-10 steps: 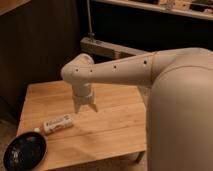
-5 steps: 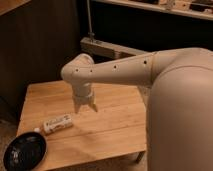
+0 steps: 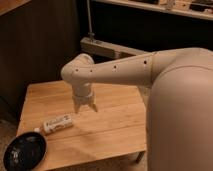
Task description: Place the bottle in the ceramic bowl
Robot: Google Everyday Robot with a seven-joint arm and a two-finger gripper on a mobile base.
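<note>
Gripper (image 3: 85, 107) hangs pointing down over the wooden table (image 3: 115, 125), fingers spread wide, nothing between them. Near it, toward the table's front edge, the bottle (image 3: 57, 123) lies flat on its side, apart from the fingers. Its cap points at the ceramic bowl (image 3: 24, 151), which sits at the near corner, just beside the cap.

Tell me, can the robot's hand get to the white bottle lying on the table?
Probably yes. The hand hangs open above the table, close beside the bottle, and nothing stands between them to block it.
</note>
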